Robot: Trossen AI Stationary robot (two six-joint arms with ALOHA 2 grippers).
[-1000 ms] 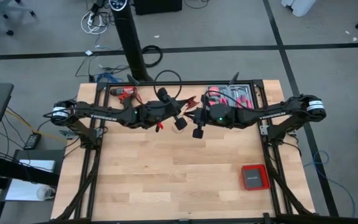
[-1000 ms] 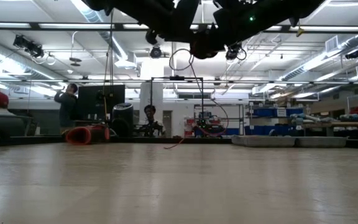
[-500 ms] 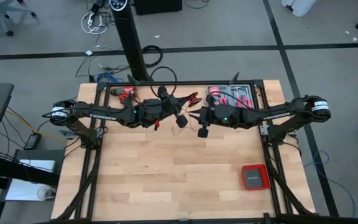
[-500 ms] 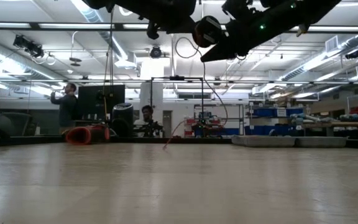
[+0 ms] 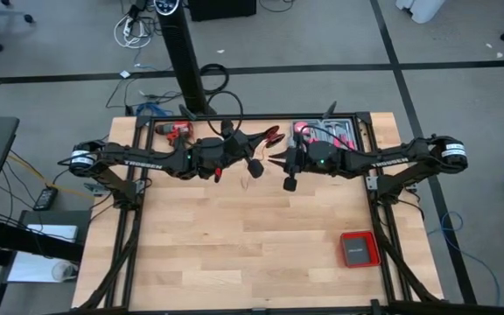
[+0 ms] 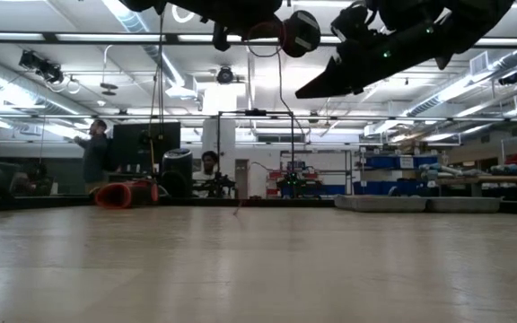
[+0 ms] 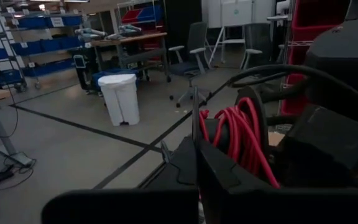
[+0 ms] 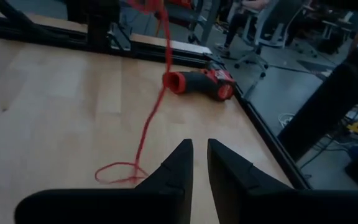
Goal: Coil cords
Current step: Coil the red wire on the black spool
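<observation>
The cords are a thin red cord and a black one. Some turns are gathered as a red coil (image 7: pixel 238 134) right beside my left gripper (image 7: pixel 196 158), which is shut, held level above the table's far middle (image 5: pixel 241 156). One red strand (image 8: pixel 153 106) hangs from there, and its end lies on the table in a small loop (image 8: pixel 118 171). My right gripper (image 8: pixel 199 163) hovers to the right of the left one (image 5: pixel 278 160). It is open by a narrow gap with nothing between its fingers. My left gripper is shut on the cord where a thin strand (image 7: pixel 194 124) comes out between its closed fingertips. The fingers point level toward the table's right. The coil sits lifted clear beside them, and one strand (image 6: pixel 281 135) hangs slack to the table.
A red-and-black drill (image 8: pixel 201 84) lies at the table's far left (image 5: pixel 176 131). A tray of red-handled tools (image 5: pixel 326 134) stands at the far right. A flat red box (image 5: pixel 357 249) lies near the right front.
My right gripper has drawn back toward the table's right edge, away from my left gripper, and sunk a little. The wide loop that hung under the grippers has been drawn up. Now only one strand hangs to the table.
</observation>
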